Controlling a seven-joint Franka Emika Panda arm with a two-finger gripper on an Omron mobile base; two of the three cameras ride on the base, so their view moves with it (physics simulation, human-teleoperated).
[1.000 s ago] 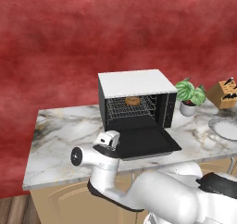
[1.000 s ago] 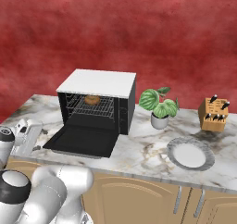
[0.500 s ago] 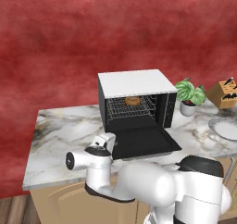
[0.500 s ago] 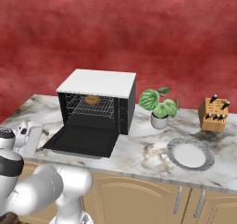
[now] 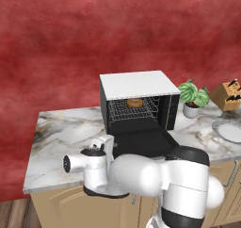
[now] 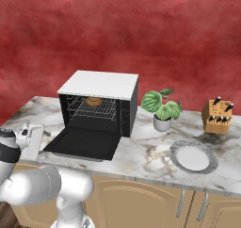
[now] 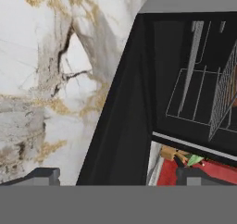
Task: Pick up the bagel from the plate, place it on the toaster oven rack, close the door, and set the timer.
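The black toaster oven (image 5: 139, 85) (image 6: 100, 86) with a white top stands on the counter. Its door (image 5: 142, 142) (image 6: 84, 144) lies folded down flat. A brown bagel (image 5: 135, 102) (image 6: 93, 101) rests on the wire rack (image 5: 132, 110) (image 6: 94, 110) inside. My gripper (image 5: 107, 142) (image 6: 32, 134) (image 7: 118, 176) is open at the door's front left corner and holds nothing. In the hand view its fingertips (image 7: 44, 174) stand wide apart, with the door's dark left edge (image 7: 115, 126) running between them and the rack (image 7: 223, 94) beyond. The grey-white plate (image 5: 229, 130) (image 6: 194, 158) sits bare on the right.
A potted plant (image 5: 192, 98) (image 6: 162, 110) stands right of the oven and a wooden knife block (image 5: 228, 95) (image 6: 218, 117) farther right. Marble counter (image 5: 66, 133) (image 7: 41, 79) stretches left of the oven to its left edge. A red wall rises behind.
The arm's elbow and body have swung up and left in the base views. The hand has shifted only slightly beside the door's front left corner, jaws still open.
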